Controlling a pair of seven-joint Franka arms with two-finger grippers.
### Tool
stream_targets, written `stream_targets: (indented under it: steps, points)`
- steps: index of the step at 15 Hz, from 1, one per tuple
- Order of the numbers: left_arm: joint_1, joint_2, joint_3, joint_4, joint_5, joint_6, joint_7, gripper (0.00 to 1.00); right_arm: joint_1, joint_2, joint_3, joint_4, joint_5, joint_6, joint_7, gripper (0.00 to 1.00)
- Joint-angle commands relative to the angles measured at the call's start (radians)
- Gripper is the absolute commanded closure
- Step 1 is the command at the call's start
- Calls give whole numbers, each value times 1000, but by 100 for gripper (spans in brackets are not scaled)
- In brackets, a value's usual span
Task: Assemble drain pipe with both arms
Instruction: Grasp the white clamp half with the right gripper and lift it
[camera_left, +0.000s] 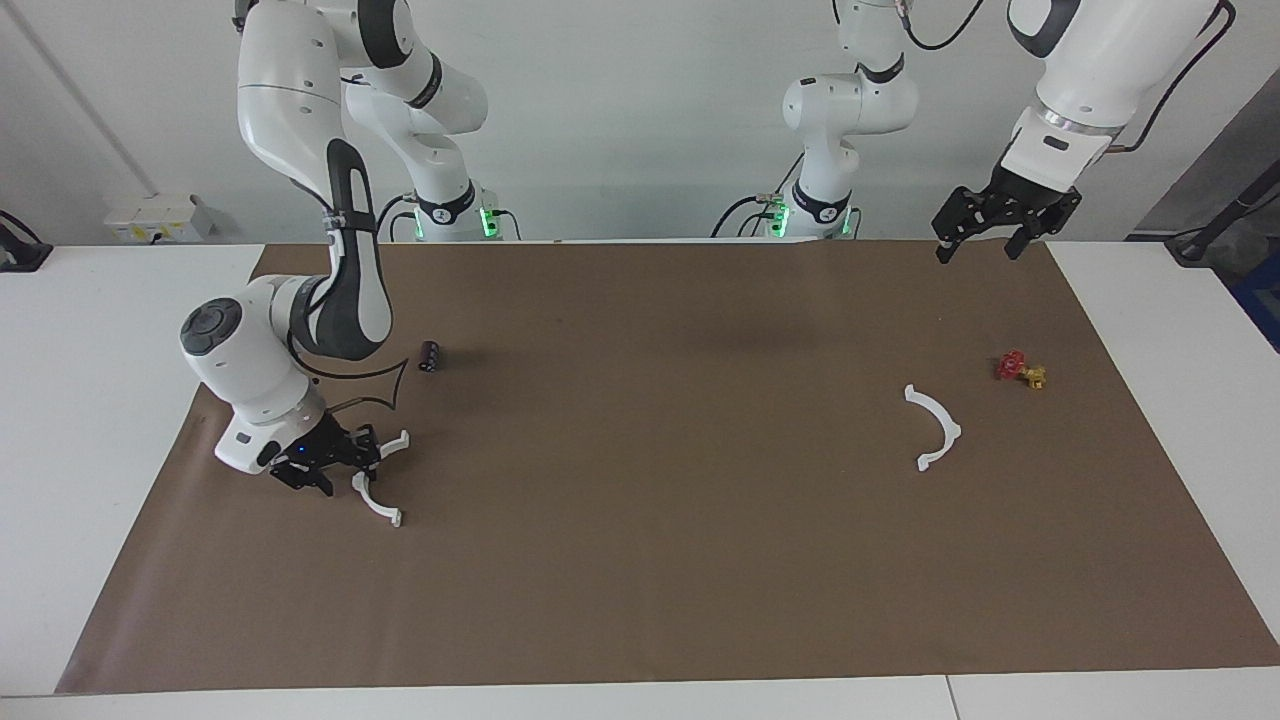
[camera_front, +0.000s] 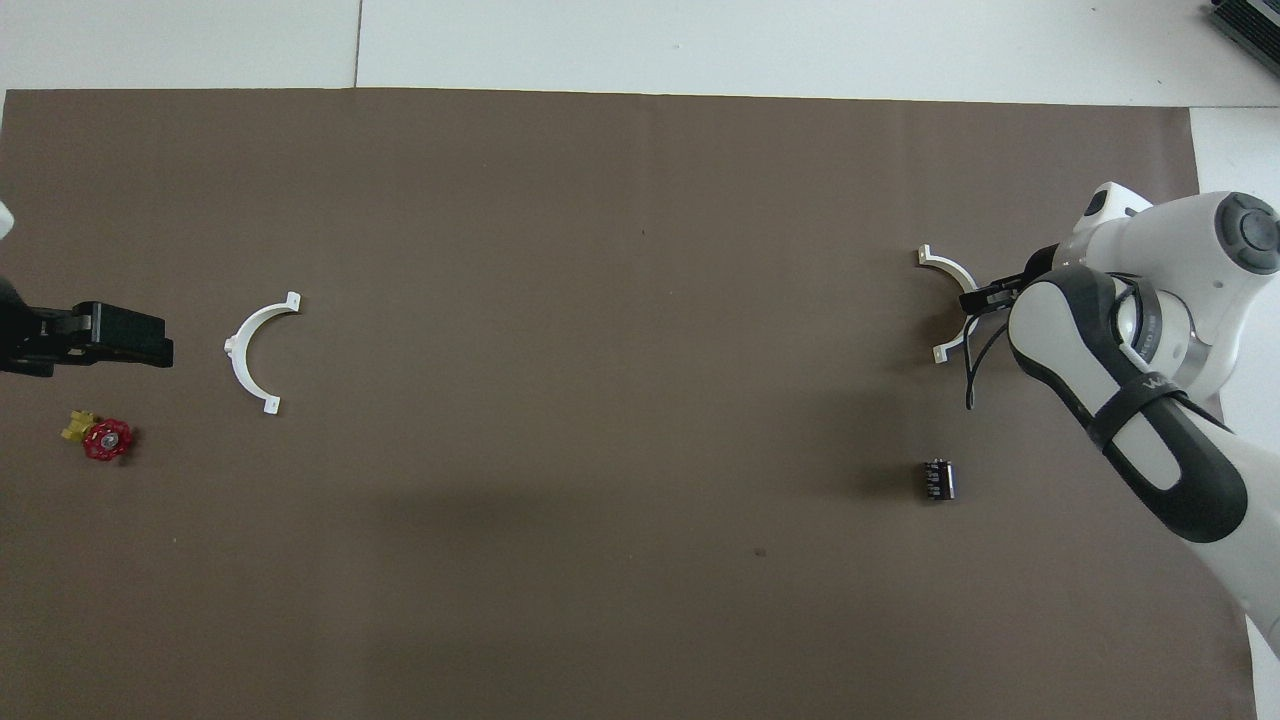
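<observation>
The right gripper (camera_left: 345, 462) is down at the brown paper mat (camera_left: 650, 560) at the right arm's end of the table, set at the mid-arc of one white half-ring (camera_left: 385, 510); its jaws straddle the arc, but whether they have pinched it I cannot tell; in the overhead view the ring's two tabbed ends (camera_front: 925, 255) stick out at about nine o'clock from the wrist, the arc opening toward the table's middle. The grey-white block that lies by this ring is hidden under the arm. A small dark cylinder (camera_left: 429, 356) lies nearer to the robots than this half-ring, at roughly one o'clock from the gripper in the facing view. The second half-ring (camera_left: 935, 428) lies flat, well apart, toward the left arm's end; the red-and-yellow valve (camera_left: 1020, 369) sits near it, slightly nearer to the robots. The left gripper (camera_left: 982, 247) waits in the air over the middle of the mat's left-arm end, jaws spread wide, holding nothing.
</observation>
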Motion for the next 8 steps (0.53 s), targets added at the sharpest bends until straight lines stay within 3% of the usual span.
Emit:
stream_targets:
  steps: [1, 6, 8]
  points:
    - [-3, -21, 5, -25, 1, 12, 0, 0, -4, 9, 10, -9, 30, 36, -33, 98]
    - [-3, -23, 3, -25, 1, 13, 1, 0, 12, 0, 7, 30, 21, -3, -20, 100]
    - [-3, -21, 3, -25, 1, 12, 1, 0, 27, -14, 3, 86, 21, -86, 30, 100]
